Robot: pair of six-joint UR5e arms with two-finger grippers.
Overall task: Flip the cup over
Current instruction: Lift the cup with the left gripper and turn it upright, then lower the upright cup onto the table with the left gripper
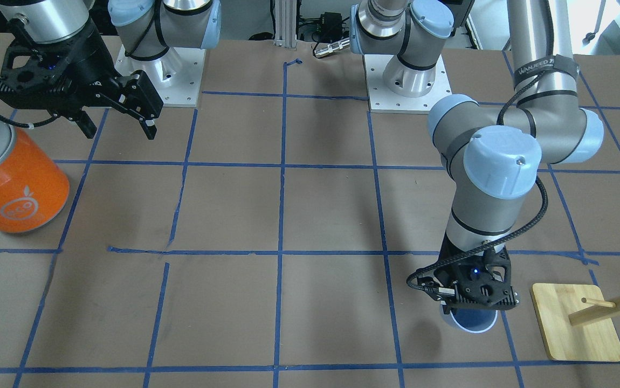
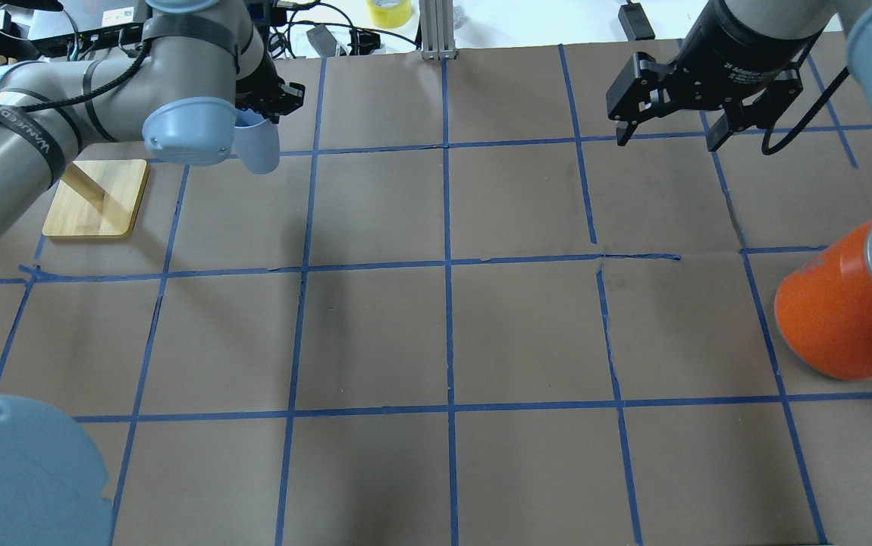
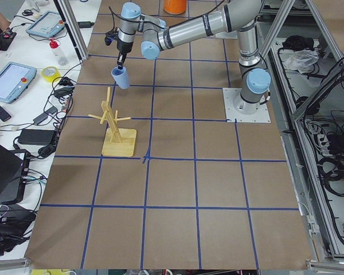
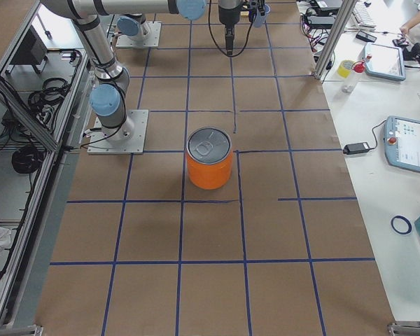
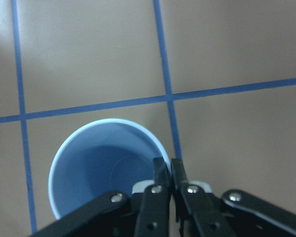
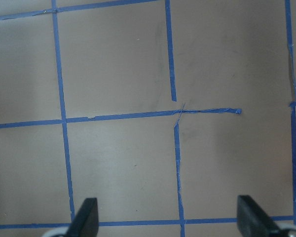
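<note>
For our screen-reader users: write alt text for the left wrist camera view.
The left gripper pinches the rim of a pale blue cup, seen mouth-up from above. Below lies the brown table crossed by blue tape lines.

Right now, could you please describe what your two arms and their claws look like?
The left arm and right arm are silver tubes with pale blue joint caps. A black braided cable runs down the left one under a black strap with white lettering. The left claw and right claw are black, with two slim fingers each.
</note>
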